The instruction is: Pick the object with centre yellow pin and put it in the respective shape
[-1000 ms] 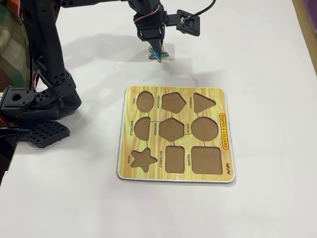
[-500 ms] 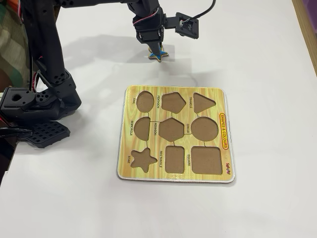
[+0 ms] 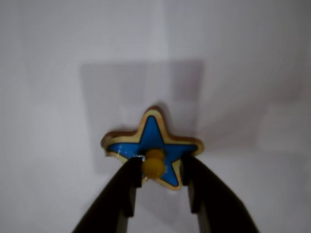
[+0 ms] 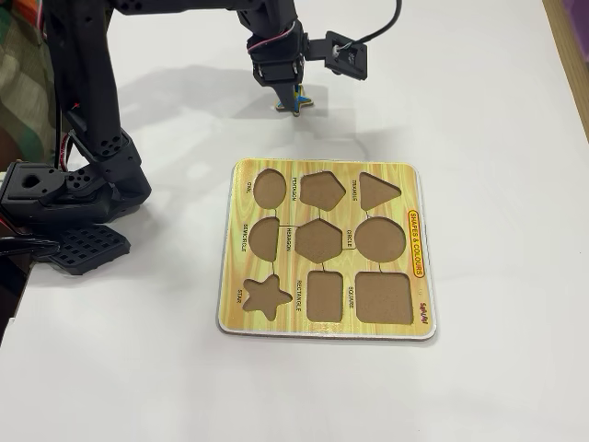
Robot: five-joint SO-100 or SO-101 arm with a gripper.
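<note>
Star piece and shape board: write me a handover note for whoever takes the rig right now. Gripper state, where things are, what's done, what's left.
Gripper: fingers on either side of the yellow knob of the star piece; whether they have closed on it cannot be told.
Star piece: on or just above the white table beyond the board's far edge in the fixed view; whether it is lifted cannot be told.
Shape board: all nine cutouts empty; the star cutout is at its near left corner.
Done: gripper brought to the knob.
Left: confirm the grip, lift, carry to the star cutout, align the points, seat the piece, release.
</note>
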